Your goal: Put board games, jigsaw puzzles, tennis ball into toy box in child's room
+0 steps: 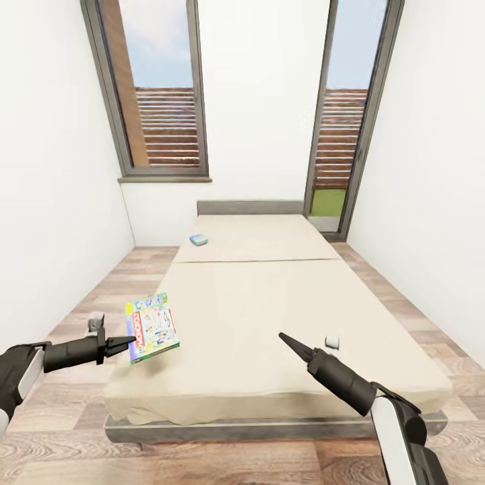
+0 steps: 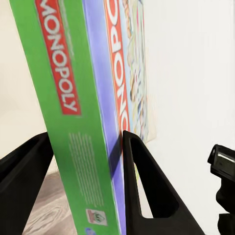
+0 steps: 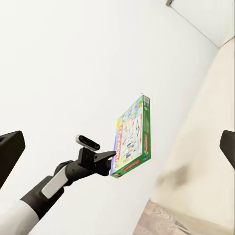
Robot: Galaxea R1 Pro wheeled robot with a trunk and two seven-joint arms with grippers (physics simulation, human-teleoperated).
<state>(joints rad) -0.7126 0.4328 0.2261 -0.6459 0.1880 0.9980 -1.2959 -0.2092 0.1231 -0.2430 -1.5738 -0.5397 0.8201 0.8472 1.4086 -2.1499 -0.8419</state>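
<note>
So far we have one toy in hand: our left gripper (image 1: 128, 345) pinches the flat white-and-green board game box with the red banner (image 1: 152, 327) by its edge, lifted off the near left corner of the low beige-mattressed bed (image 1: 269, 296). Farther right, the small blue game box (image 1: 198, 240) lies on the far mattress, not yet collected. Our right gripper (image 1: 283, 336) hovers empty over the near right mattress, its fingers spread apart in the wrist view. We judge nothing is boxed yet.
</note>
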